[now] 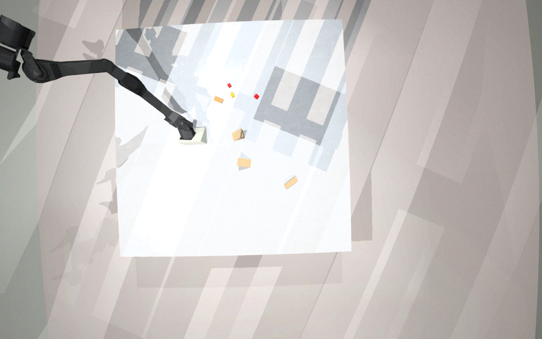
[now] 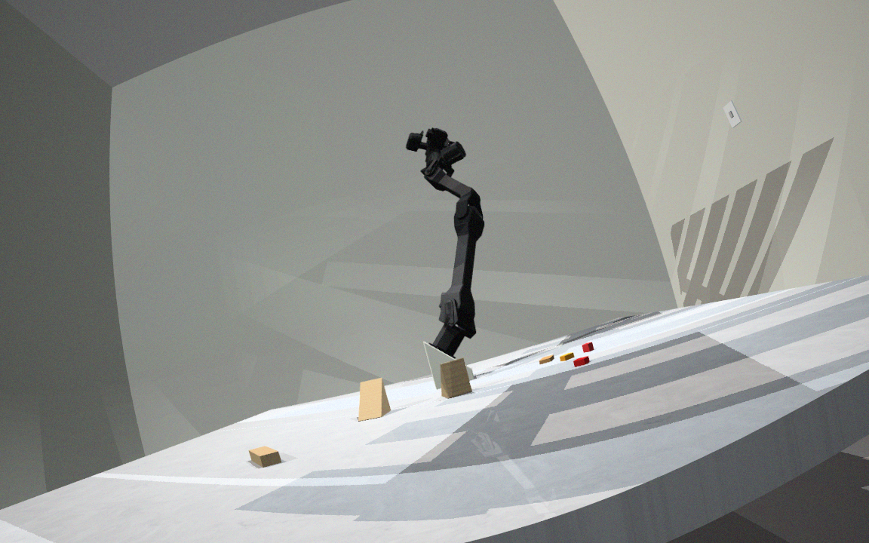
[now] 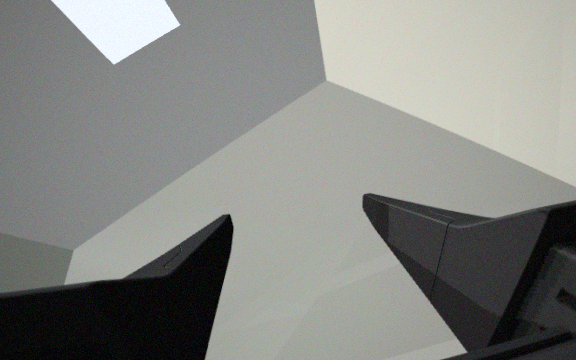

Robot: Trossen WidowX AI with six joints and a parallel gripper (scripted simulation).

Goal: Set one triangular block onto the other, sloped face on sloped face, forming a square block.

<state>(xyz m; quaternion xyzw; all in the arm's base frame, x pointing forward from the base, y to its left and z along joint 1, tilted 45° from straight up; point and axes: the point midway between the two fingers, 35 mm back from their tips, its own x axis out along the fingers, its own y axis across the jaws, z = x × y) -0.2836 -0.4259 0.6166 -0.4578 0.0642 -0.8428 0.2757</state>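
Lay on white surface (image 1: 222, 219) (image 2: 181, 465): both triangular blocks, apparently sloped block (image 1: 243, 162) (image 2: 371, 400) and darker-sided block (image 1: 238, 134) (image 2: 455, 378), near but apart. Not yet mated; square block wholly unmade. Farther out, flat tan block (image 1: 290, 182) (image 2: 264, 455) and small coloured pieces, well apart. Pincer (image 3: 298, 210) wide apart, empty, raised clear. Left: grasping, turning, aligning, releasing, withdrawing.

On the worktop (image 1: 171, 227), the white base block (image 1: 199, 135) is standing under the black arm (image 1: 150, 99). Two tan blocks (image 1: 237, 134) (image 1: 243, 162) are lying right of the base block, and another tan block (image 1: 290, 182) is lying farther right.
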